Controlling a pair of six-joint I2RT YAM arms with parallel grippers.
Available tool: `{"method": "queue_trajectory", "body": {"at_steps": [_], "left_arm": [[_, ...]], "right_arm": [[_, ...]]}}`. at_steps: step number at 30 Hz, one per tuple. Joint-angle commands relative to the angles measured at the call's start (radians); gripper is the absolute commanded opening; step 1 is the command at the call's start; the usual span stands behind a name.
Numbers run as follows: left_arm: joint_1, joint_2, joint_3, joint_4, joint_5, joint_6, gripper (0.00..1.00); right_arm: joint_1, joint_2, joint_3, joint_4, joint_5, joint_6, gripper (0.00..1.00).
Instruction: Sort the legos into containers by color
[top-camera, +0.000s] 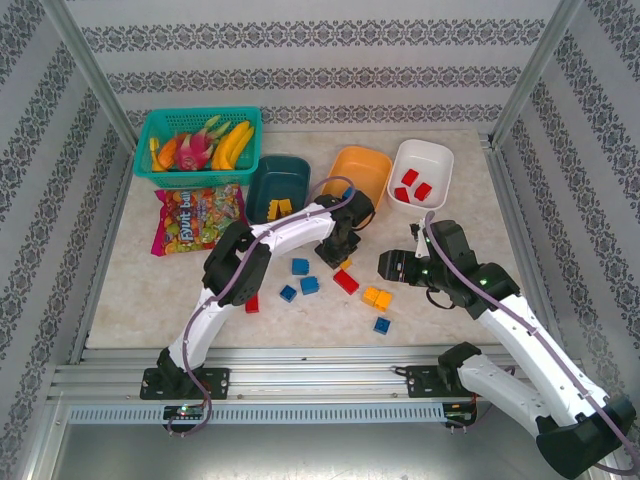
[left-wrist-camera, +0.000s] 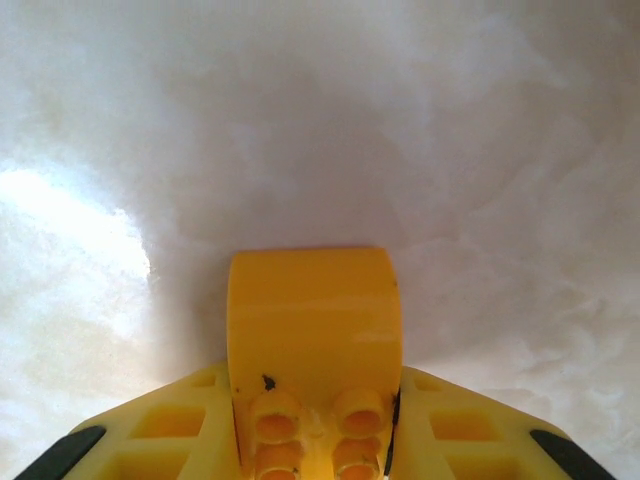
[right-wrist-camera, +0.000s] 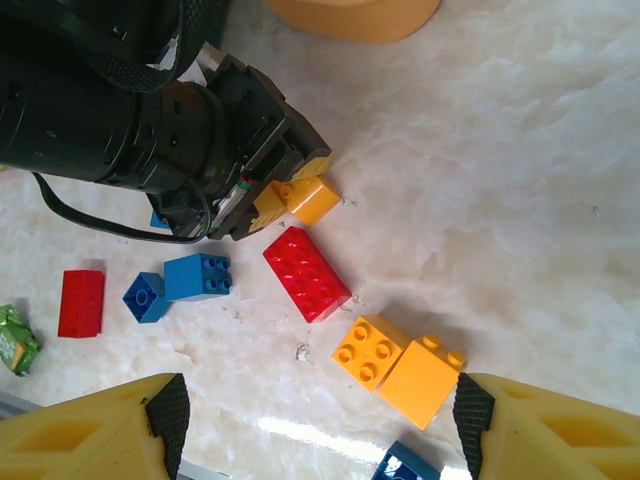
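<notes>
Marbled tabletop (top-camera: 130, 300) below: our left gripper (left-wrist-camera: 315, 430) clamps a yellow-orange lego (left-wrist-camera: 310, 310), likely light, rigid and slick, best pinched across its flat sides. Our right gripper (right-wrist-camera: 320, 425) hangs unclenched.

The left arm (top-camera: 290, 228) stretches from 7 o'clock across the middle of the table (top-camera: 135, 300), barring the near approach to the teal tub (top-camera: 278, 187) at 12 and the orange tub (top-camera: 358, 172) at 1 o'clock, with the left pincer (top-camera: 339, 256) clamped on an orange brick (right-wrist-camera: 310, 200) at centre. Loose legos (top-camera: 346, 281) litter the centre toward 5 o'clock beside the gaping right pincer (top-camera: 391, 266); a basket (top-camera: 150, 150) and candy bag (top-camera: 198, 218) crowd 10 o'clock. Bare table lies open at 8 o'clock; the white tub (top-camera: 432, 155) at 2 stands clear.
</notes>
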Motion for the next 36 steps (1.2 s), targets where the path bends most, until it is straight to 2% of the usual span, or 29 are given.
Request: {"method": "queue_trajectory", "body": {"at_steps": [1,4,8,13,17,21,24,30,36], "left_arm": [[-0.006,-0.035,0.069,-0.066,-0.116,0.096,0.26],[0.014,-0.098,0.118,-0.107,-0.192,0.2,0.26],[0.082,-0.183,0.113,-0.098,-0.24,0.346,0.26],[0.233,-0.207,0.122,-0.037,-0.19,0.57,0.28],[0.347,-0.172,0.149,0.037,-0.144,0.724,0.29],[0.415,-0.1,0.213,0.114,-0.118,0.85,0.3],[0.451,-0.014,0.29,0.139,-0.044,0.884,0.32],[0.466,0.147,0.439,0.081,-0.006,0.931,0.33],[0.468,0.209,0.436,0.073,0.027,0.906,0.35]], "right_arm": [[0.01,-0.001,0.027,0.005,-0.01,-0.013,0.73],[0.011,0.007,0.047,0.045,-0.061,-0.021,0.73],[0.012,0.039,0.05,0.2,-0.176,0.012,0.73],[0.015,0.117,0.039,0.43,-0.233,0.124,0.74],[0.022,0.218,0.092,0.475,-0.237,0.149,0.74],[0.026,0.281,0.14,0.487,-0.233,0.157,0.74],[0.026,0.32,0.168,0.478,-0.244,0.161,0.74],[0.025,0.364,0.186,0.411,-0.24,0.179,0.74],[0.026,0.37,0.195,0.334,-0.215,0.173,0.74]]}}
